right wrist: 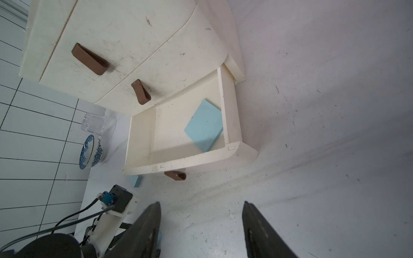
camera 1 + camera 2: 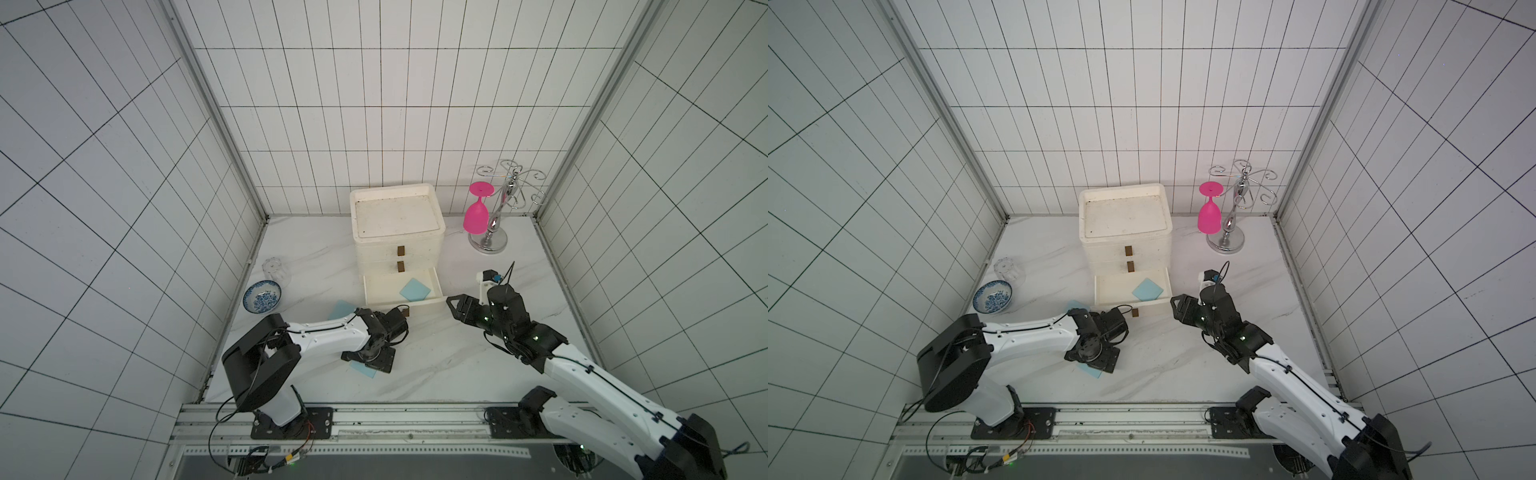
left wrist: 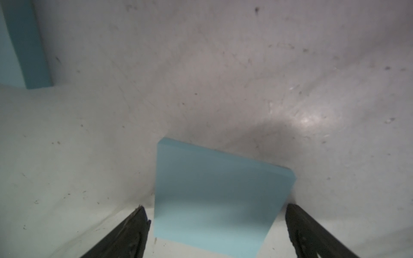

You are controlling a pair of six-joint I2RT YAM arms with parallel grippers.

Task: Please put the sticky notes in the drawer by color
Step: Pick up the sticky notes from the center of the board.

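The left tool points straight down at the white marble-patterned bench. Its two black fingers are spread wide, one on each side of a light blue square paper pad that lies flat on the bench. They stand clear of the pad's edges and grip nothing. In both top views only a corner of this pad shows from under the wrist. A second light blue pad lies flat on the bench close by, partly hidden by the left arm, near one front corner of the pulled-out drawer.

The right tool hangs above the bench close to the drawer's other front corner. Its fingers are apart with only bare bench between them, so it holds nothing.

The off-white plastic chest of three drawers stands at the back middle of the bench. Its upper two drawers are shut, each with a small brown handle. The bottom drawer is drawn fully forward and holds a third light blue pad. That pad is turned cornerwise and lies against the side wall nearer the right tool.

Beyond the left arm stand a blue-and-white patterned bowl and a clear ribbed glass, just beside each other. At the back right, a pink goblet hangs upside down on a chrome stand.
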